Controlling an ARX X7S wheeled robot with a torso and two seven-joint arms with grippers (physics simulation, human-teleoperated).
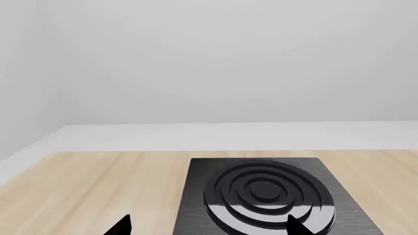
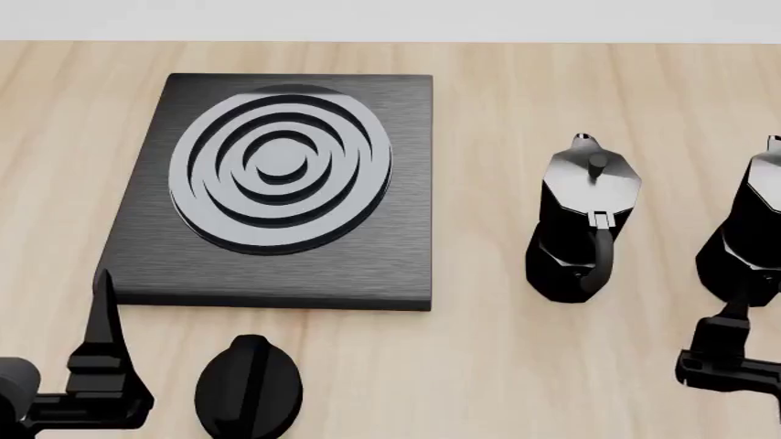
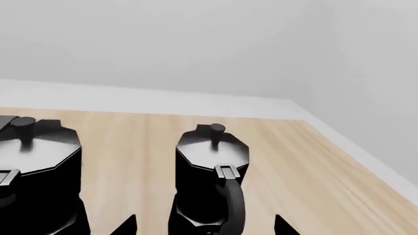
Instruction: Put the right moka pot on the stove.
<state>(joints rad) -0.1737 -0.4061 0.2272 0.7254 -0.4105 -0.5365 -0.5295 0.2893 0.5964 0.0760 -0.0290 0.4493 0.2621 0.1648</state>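
The right moka pot (image 2: 747,229), black and faceted with a silvery lid, stands at the table's right edge, partly cut off in the head view. In the right wrist view this pot (image 3: 210,166) stands upright with its handle facing me. My right gripper (image 3: 203,227) is open, with one fingertip on each side of the pot's base. The stove (image 2: 390,265), a black slab with grey burner rings, lies at the left. My left gripper (image 1: 209,227) is open and holds nothing, over the stove's (image 1: 199,196) near edge.
A second, identical moka pot (image 2: 586,219) stands between the stove and the right pot; it is also in the right wrist view (image 3: 39,171). A round black knob (image 2: 248,386) sits in front of the stove. The wooden tabletop (image 2: 488,366) ends at a white wall.
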